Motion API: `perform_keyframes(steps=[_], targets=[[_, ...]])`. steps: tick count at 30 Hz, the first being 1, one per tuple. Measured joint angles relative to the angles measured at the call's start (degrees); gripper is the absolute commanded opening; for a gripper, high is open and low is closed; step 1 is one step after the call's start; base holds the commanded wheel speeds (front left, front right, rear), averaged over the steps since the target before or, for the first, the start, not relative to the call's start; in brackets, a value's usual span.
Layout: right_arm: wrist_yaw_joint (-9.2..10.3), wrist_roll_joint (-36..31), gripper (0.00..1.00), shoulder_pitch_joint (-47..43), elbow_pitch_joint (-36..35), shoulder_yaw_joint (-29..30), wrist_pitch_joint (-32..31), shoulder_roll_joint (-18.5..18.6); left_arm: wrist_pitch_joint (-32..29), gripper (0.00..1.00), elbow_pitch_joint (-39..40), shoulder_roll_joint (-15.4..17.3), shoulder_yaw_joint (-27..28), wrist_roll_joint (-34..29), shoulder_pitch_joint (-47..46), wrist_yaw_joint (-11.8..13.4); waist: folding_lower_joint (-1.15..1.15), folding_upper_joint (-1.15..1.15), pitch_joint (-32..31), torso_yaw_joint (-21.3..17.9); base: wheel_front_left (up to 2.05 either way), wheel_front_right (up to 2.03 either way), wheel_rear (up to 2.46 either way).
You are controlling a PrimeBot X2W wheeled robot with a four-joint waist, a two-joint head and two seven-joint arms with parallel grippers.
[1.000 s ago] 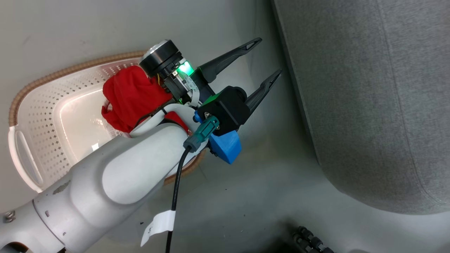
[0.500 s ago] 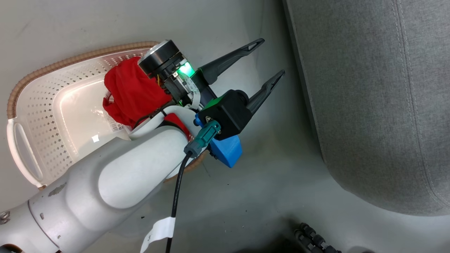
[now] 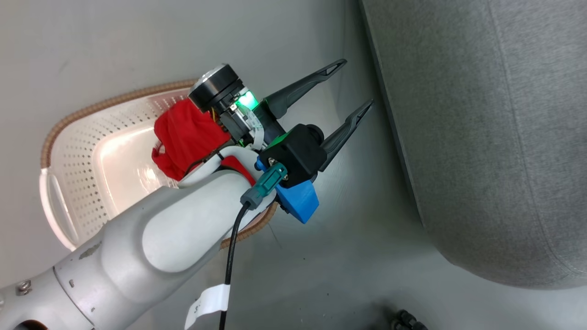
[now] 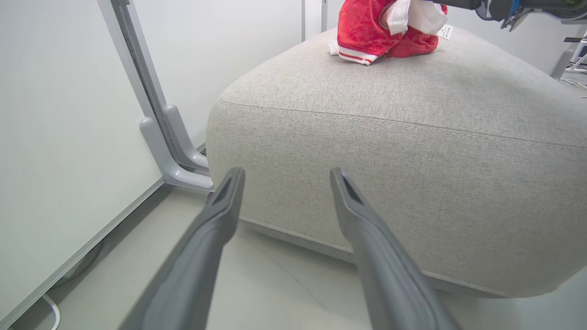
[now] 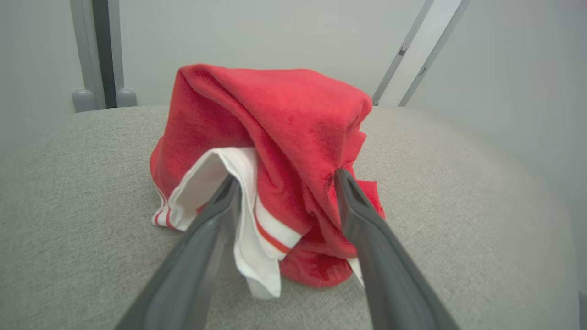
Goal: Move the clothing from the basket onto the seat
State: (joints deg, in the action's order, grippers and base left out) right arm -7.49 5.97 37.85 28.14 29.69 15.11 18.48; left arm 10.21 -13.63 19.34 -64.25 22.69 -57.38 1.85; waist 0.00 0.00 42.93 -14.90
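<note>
A red garment (image 3: pixel 183 135) lies in the cream basket (image 3: pixel 73 183), partly hidden behind my left wrist. My left gripper (image 3: pixel 355 82) is open and holds nothing. It hangs over the floor between the basket and the grey seat (image 3: pixel 481 137), and in the left wrist view the left gripper (image 4: pixel 286 173) faces the seat's side (image 4: pixel 412 137). A second red garment (image 4: pixel 367 27) with white lining is heaped on top of the seat. My right gripper (image 5: pixel 288 178) is open at that heap (image 5: pixel 284 114), a fingertip on each side of the fabric, above the seat (image 5: pixel 69 183).
Grey floor (image 3: pixel 344 238) separates basket and seat. A grey metal post foot (image 4: pixel 174 151) stands by the white wall panel, left of the seat. A black ribbed cable (image 3: pixel 406 318) lies at the bottom edge. A black cord with a white tag (image 3: pixel 206 302) hangs from my left arm.
The whole head picture has shifted, so the camera moved. The left gripper stays open beside the basket, and the red garment in the basket has not visibly moved.
</note>
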Motion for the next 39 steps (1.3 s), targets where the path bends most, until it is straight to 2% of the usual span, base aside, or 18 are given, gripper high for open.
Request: perform_keyframes(steps=[8, 14, 23, 27, 33, 39], targets=[[0.0, -1.0, 1.0, -10.0, -8.3, -3.9, 0.0, -1.1, 3.6, 1.0, -4.4, -2.0, 1.1, 2.9, 4.5, 0.8, -0.01, 0.0, -7.9, 0.4, 0.0, 0.0, 0.0], [0.0, -1.5, 1.0, -14.3, -13.9, -8.7, 0.0, -1.6, 4.7, 1.0, -6.3, -2.5, 5.6, 5.2, 9.4, 2.8, -0.01, 0.0, -14.8, 1.5, 0.0, 0.0, 0.0], [0.0, -2.2, 1.0, -18.8, -18.4, -17.1, 0.0, -3.8, 4.8, 1.0, -2.4, -2.5, 19.6, 3.6, 19.5, 4.7, -0.01, 0.0, -23.3, 6.2, 0.0, 0.0, 0.0], [0.0, -2.3, 1.0, -19.9, -19.4, -21.2, 0.0, -5.0, 4.8, 1.0, -0.8, -2.6, 26.4, 1.8, 24.5, 4.9, -0.01, 0.0, -26.3, 8.7, 0.0, 0.0, 0.0], [0.0, -2.4, 1.0, -21.0, -20.8, -25.8, 0.0, -7.1, 4.8, 1.0, 0.5, -3.6, 35.5, -1.0, 31.7, 3.5, -0.01, 0.0, -30.2, 12.0, 0.0, 0.0, 0.0], [0.0, -2.6, 1.0, -23.8, -21.5, -27.3, 0.0, -10.0, 4.8, 1.0, 1.1, -5.5, 43.4, -4.0, 37.7, 1.6, -0.01, 0.0, -33.5, 14.7, 0.0, 0.0, 0.0]])
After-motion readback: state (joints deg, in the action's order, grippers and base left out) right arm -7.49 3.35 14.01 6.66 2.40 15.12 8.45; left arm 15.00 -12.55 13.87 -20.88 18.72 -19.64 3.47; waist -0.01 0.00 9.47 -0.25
